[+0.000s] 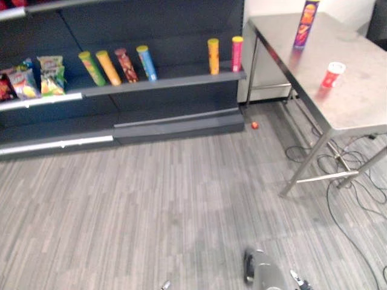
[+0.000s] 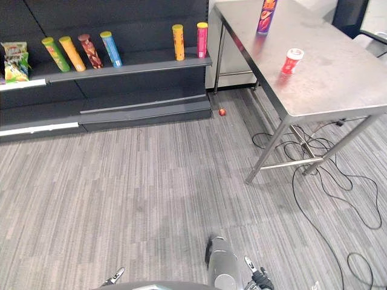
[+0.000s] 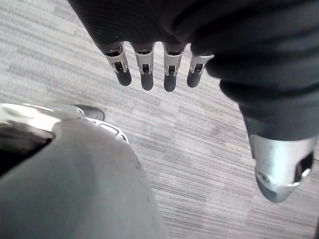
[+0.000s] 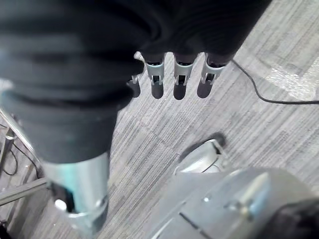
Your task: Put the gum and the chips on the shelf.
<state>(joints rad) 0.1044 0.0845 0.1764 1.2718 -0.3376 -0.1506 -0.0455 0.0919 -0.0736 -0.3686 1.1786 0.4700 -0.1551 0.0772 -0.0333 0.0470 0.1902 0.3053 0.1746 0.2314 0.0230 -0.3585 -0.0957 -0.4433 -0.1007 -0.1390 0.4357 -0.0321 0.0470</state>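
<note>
A dark shelf (image 1: 163,81) stands at the far side of the grey floor (image 1: 151,199). On its board is a row of tall cans: green (image 1: 91,67), orange (image 1: 107,67), dark red (image 1: 126,64) and blue (image 1: 146,62) ones lean, while a yellow (image 1: 213,55) and a pink (image 1: 236,53) one stand upright. Snack bags (image 1: 51,75) lie further left, partly cut off by the edge.

To the right of the shelf is a metal table (image 2: 338,78). The purple chips can (image 2: 266,16) stands upright on its far part, and the red gum container (image 2: 292,61) stands nearer, apart from it. The top of the chips can is cut off in the right eye view.

A small red thing (image 1: 254,125) lies on the floor by the shelf's foot; it is too small to tell what it is.

The left hand (image 3: 145,69) hangs over the floor with straight fingers and holds nothing. The right hand (image 4: 180,74) is in the same pose, also empty, well apart from the table.
</note>
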